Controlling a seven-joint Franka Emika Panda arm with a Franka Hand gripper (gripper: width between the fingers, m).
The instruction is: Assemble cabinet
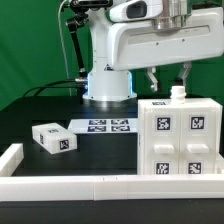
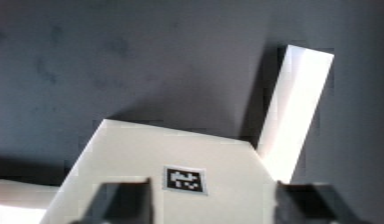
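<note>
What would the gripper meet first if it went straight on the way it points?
Probably the top of the cabinet, seen just beyond the open fingers in the wrist view; the gap is unclear.

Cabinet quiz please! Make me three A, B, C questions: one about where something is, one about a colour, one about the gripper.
1. Where is the small loose block?
A. On top of the cabinet.
B. On the table, to the exterior view's left of the marker board.
C. In the gripper.
2. What colour is the cabinet?
A. Red.
B. Green.
C. White.
3. How is the gripper?
A. Open, above the cabinet.
B. Shut on the block.
C. Out of sight.
Answers: 1 B, it lies on the dark table. 2 C, all its faces are white. 3 A, it is part open over the cabinet's top.
</note>
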